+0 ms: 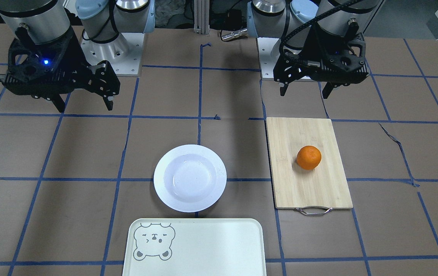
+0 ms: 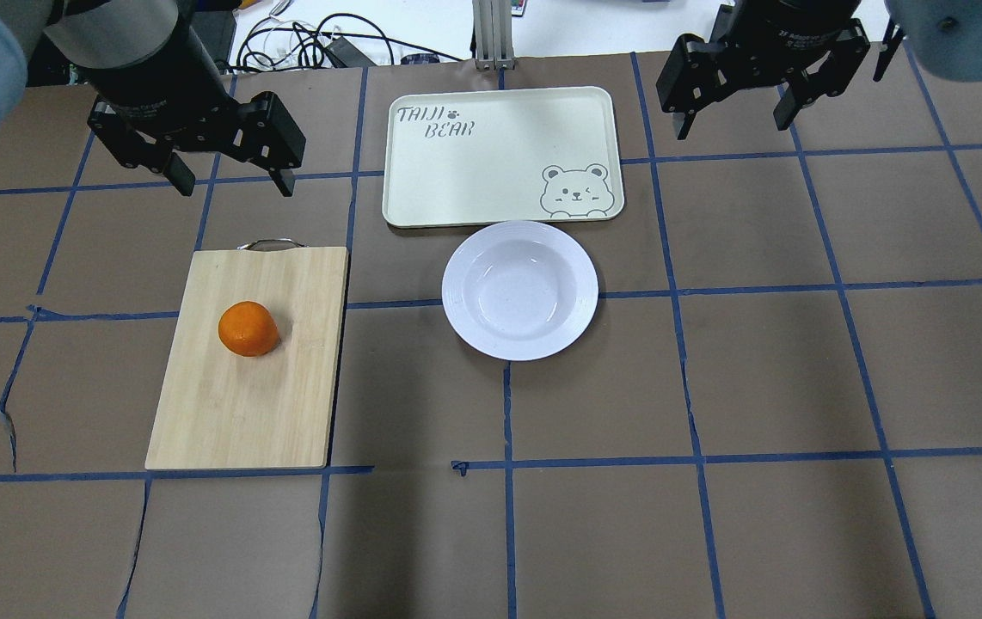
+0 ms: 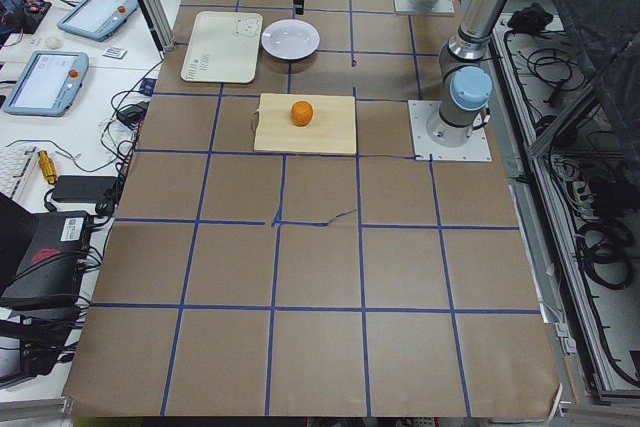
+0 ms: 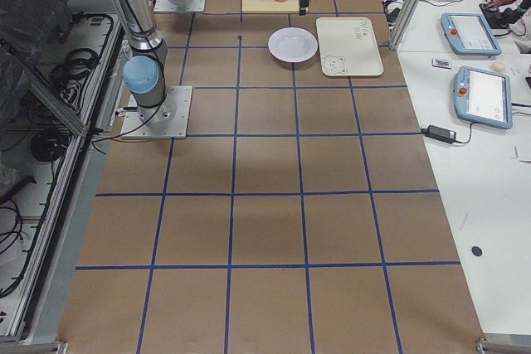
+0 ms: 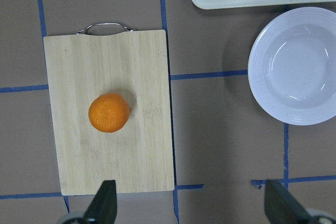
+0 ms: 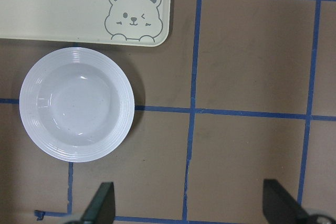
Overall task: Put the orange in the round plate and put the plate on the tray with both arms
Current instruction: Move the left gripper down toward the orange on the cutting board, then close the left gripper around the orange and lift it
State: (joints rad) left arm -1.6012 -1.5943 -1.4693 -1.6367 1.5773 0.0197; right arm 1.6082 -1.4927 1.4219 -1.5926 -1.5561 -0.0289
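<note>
The orange (image 2: pixel 248 328) rests on a bamboo cutting board (image 2: pixel 276 413), also seen as the orange (image 5: pixel 108 112) in the left wrist view. The white round plate (image 2: pixel 457 292) sits empty on the table, just in front of the cream tray (image 2: pixel 474 185) with the bear face. My left gripper (image 2: pixel 229 180) hangs open high above the table, near the board. My right gripper (image 2: pixel 732 116) hangs open high up to the right of the tray. In the front view the left gripper (image 1: pixel 305 91) is on the right and the right gripper (image 1: pixel 84 105) on the left. Both hold nothing.
The cutting board (image 1: pixel 288 184) with its metal handle (image 1: pixel 314 210) lies on the robot's left side. Brown table covering with blue tape lines (image 2: pixel 508 413) spreads around. Tablets and cables lie on side benches (image 3: pixel 60 77) past the table's far edge.
</note>
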